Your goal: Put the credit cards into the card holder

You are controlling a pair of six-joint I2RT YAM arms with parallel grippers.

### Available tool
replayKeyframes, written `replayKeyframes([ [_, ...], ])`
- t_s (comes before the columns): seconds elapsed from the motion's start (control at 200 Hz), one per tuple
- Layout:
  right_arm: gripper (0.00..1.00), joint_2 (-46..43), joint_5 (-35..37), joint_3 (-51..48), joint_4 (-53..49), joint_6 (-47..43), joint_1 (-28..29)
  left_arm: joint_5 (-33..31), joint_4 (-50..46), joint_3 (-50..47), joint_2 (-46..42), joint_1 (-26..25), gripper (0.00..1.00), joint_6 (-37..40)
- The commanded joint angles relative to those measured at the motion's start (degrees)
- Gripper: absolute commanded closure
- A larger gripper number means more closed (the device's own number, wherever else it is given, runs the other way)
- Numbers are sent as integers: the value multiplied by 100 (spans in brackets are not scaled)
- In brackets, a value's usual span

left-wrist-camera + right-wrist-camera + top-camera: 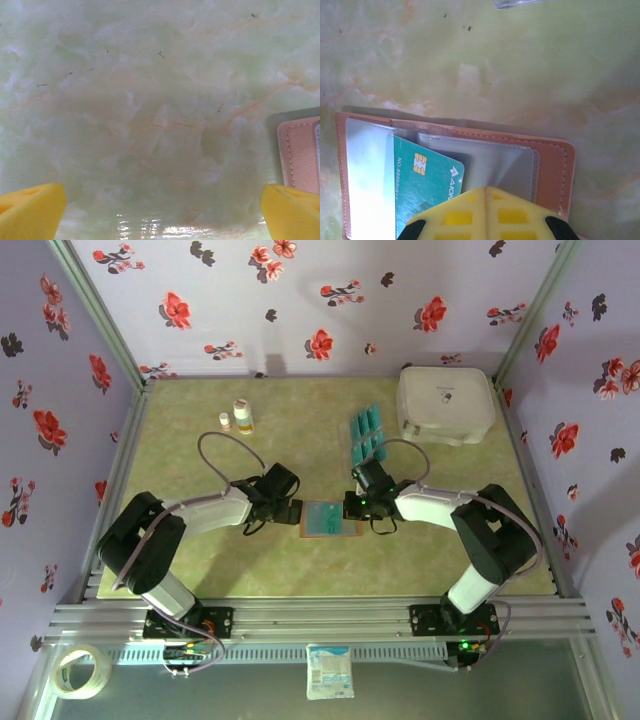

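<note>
The card holder (pixel 330 518) lies open on the surface (pixel 260 565), a teal credit card (pixel 427 185) partly under its clear pocket. The right gripper (pixel 487 194) is pressed shut over the card's corner, while the left gripper (pixel 160 202) is spread wide beside the holder's edge. Spare credit cards (pixel 367 435) lie farther back, near a white case (pixel 445 403).

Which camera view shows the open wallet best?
The right wrist view: the wallet lies open close up, with its clear pockets and a green card in one. The top view shows it small; the left wrist view catches one edge.
</note>
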Motion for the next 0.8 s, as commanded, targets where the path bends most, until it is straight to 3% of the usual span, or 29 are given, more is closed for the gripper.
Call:
replayKeyframes([
  [0.0, 100, 130, 104, 200, -121, -96, 49, -159, -108, 77, 175, 46, 0, 145],
  [0.795, 100, 557, 16, 651, -124, -8, 355, -22, -31, 262, 562, 46, 0, 225],
])
